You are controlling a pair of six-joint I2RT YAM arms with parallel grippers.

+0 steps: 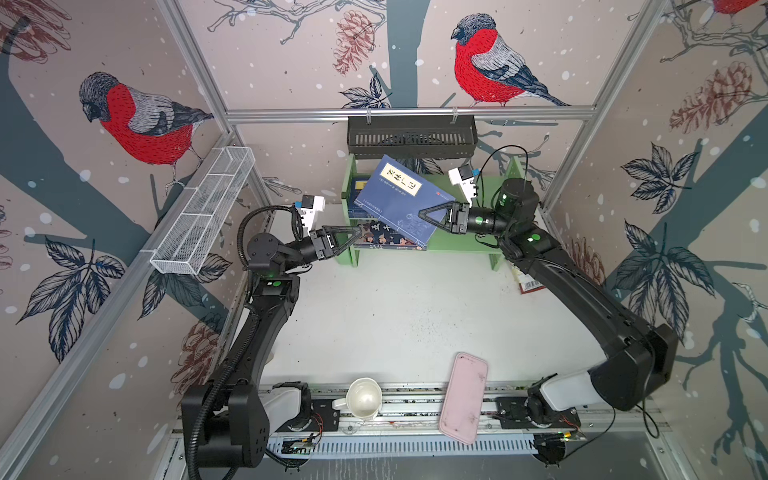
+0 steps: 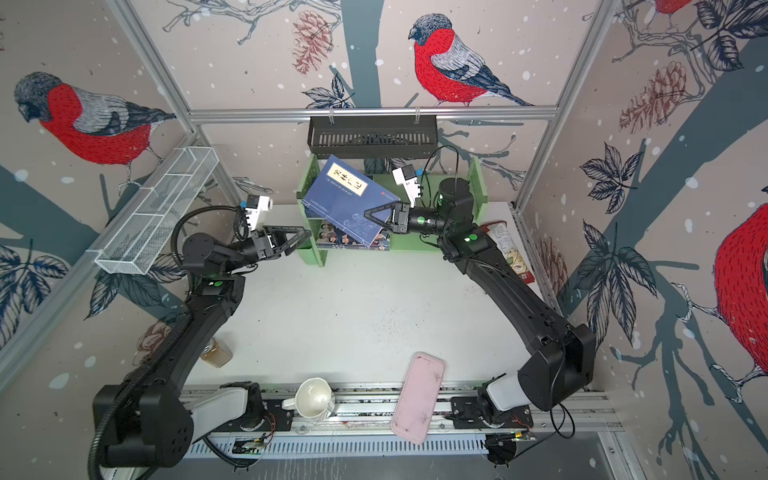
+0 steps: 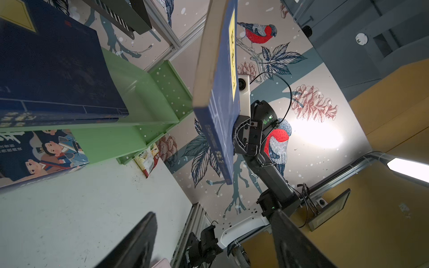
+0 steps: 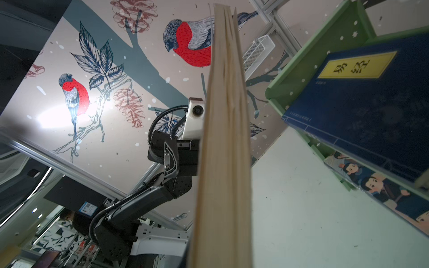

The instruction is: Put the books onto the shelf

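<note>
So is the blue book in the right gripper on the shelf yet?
Not yet: the blue book hangs tilted in the air by the shelf, pinched by the right gripper, touching neither tier.

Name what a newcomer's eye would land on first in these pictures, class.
First, the navy book with a yellow label, held tilted in the air by the right tool at the green shelf at the back of the table. Next, the big red-breasted birds printed on the walls all round. The left tool stands open beside the shelf's left end.
</note>
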